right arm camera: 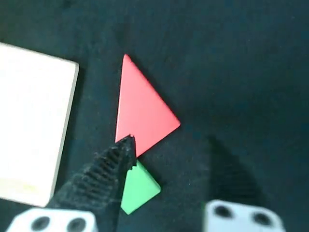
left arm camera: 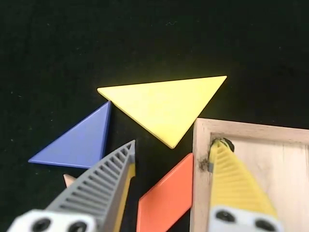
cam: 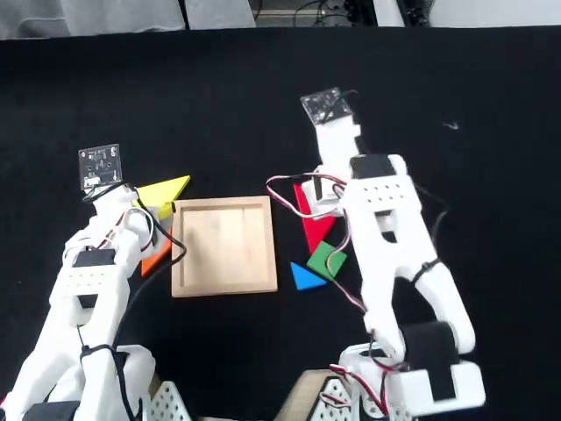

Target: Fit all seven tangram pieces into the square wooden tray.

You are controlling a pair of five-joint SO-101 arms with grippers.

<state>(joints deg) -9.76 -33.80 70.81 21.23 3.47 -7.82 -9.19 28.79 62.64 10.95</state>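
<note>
The square wooden tray (cam: pixel 223 285) lies empty between the arms; its corner (left arm camera: pixel 203 126) is in the left wrist view. A yellow triangle (left arm camera: pixel 164 104), a blue triangle (left arm camera: pixel 79 142) and an orange parallelogram (left arm camera: pixel 166 198) lie just outside that corner. My left gripper (left arm camera: pixel 176 142) is open above them, one finger (left arm camera: pixel 104 186) beside the orange piece and the other (left arm camera: pixel 231 176) over the tray. My right gripper (right arm camera: pixel 170 141) is open over the red triangle (right arm camera: pixel 140 108) and green square (right arm camera: pixel 137 188). A small blue triangle (cam: pixel 304 277) lies beside the green square (cam: pixel 326 260).
Black cloth covers the table. A small tan piece (left arm camera: pixel 70 180) peeks out by the left gripper's grey finger. The tray's side (right arm camera: pixel 34 121) appears in the right wrist view. Open cloth stretches beyond the pieces toward the far edge (cam: pixel 280 31).
</note>
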